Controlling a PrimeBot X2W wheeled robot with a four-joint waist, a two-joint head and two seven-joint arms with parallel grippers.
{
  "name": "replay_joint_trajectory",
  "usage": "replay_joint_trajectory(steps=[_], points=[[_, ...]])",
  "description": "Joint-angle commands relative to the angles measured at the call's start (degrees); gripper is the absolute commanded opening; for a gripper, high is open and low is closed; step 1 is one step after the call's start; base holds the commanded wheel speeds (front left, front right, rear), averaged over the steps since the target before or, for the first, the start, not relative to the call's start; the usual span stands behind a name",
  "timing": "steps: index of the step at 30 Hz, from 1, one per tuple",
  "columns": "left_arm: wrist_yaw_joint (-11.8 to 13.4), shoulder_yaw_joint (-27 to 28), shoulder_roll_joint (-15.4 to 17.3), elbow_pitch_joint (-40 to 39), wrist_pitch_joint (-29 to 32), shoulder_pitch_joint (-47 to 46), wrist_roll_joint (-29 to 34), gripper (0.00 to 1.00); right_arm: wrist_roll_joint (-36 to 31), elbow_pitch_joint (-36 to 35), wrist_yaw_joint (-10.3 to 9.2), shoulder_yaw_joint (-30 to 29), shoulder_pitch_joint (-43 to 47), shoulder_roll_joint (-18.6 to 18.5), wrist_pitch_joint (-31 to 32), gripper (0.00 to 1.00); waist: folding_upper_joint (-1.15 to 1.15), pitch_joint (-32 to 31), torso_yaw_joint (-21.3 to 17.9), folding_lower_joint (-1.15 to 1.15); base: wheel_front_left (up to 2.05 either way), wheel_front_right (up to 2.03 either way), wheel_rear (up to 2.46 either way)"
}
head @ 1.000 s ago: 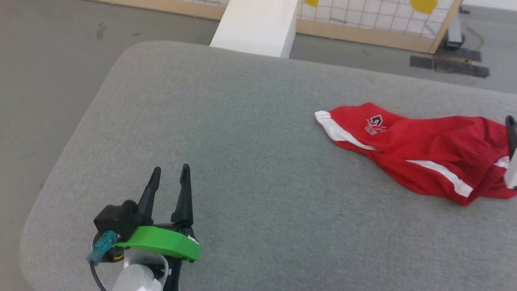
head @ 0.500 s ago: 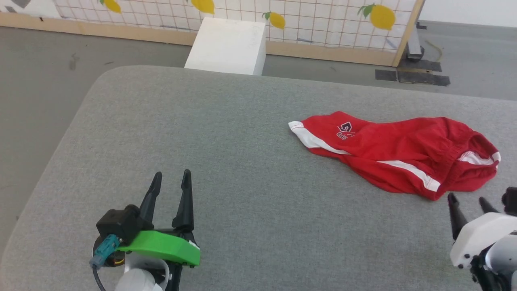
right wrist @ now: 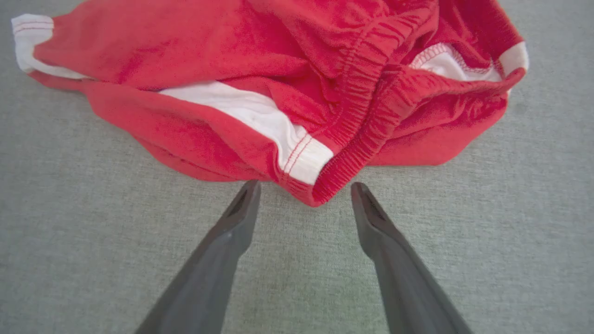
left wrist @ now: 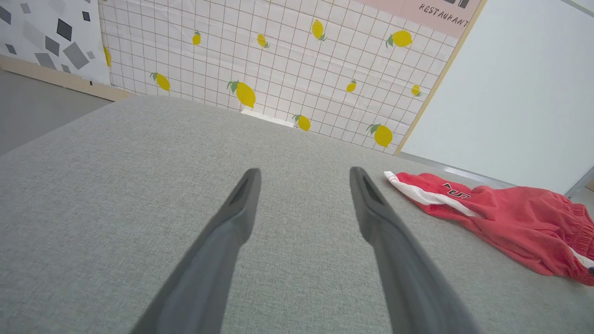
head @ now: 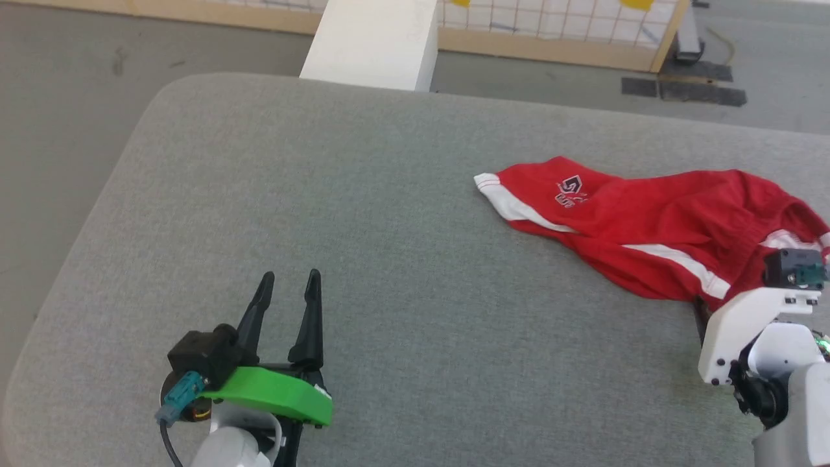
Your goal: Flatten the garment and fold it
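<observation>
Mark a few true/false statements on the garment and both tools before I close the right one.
1. The garment lies flat and smooth on the grey surface. False: it is bunched and wrinkled, with its waistband gathered.
2. The right tool is open, with a corner of the garment's waistband just ahead of its tips. True.
3. The left tool is shut on the garment's white hem. False: it is open over bare grey surface, apart from the garment.
4. The logo sits near the garment's white-trimmed end, away from the right tool. True.
</observation>
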Motion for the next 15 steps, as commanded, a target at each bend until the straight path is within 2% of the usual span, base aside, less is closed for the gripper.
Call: replay_joint_trajectory(steps=[1, 6, 7, 8, 9, 15], points=[[-0.31, 0.07, -0.16, 0.17, -0.20, -1.00, -0.30, 1.00, -0.73, 0.80, -0.08, -0.17, -1.29, -0.32, 0.19, 1.00, 0.00, 1.17, 1.02, 0.00, 0.00, 0.00, 0.00], [-0.20, 0.31, -0.21, 0.04, -0.20, -1.28, -0.27, 1.00, -1.44, 3.24, -0.08, -0.02, -3.19, -1.38, -0.53, 1.00, 0.00, 2.19, 1.59, 0.00, 0.00, 0.00, 0.00], [-0.20, 0.36, -0.22, 0.01, -0.20, -1.32, -0.28, 1.00, -1.41, 3.68, -0.08, -0.03, -3.48, -1.55, -0.67, 0.49, 0.00, 2.34, 1.63, 0.00, 0.00, 0.00, 0.00], [-0.19, 0.40, -0.23, -0.03, -0.20, -1.35, -0.27, 1.00, -1.51, 3.90, -0.08, -0.05, -3.67, -1.67, -0.89, 0.32, 0.00, 2.46, 1.65, 0.00, 0.00, 0.00, 0.00], [-0.17, 0.44, -0.24, -0.04, -0.20, -1.41, -0.26, 1.00, -1.62, 4.19, -0.08, 0.08, -3.86, -1.81, -1.07, 0.00, 0.00, 2.58, 1.67, 0.00, 0.00, 0.00, 0.00], [-0.16, 0.26, -0.30, 0.39, -0.21, -1.91, -0.34, 1.00, -1.00, 4.21, -0.08, 1.29, -4.08, -2.17, -1.79, 0.00, 0.00, 2.50, 1.20, 0.00, 0.00, 0.00, 0.00]])
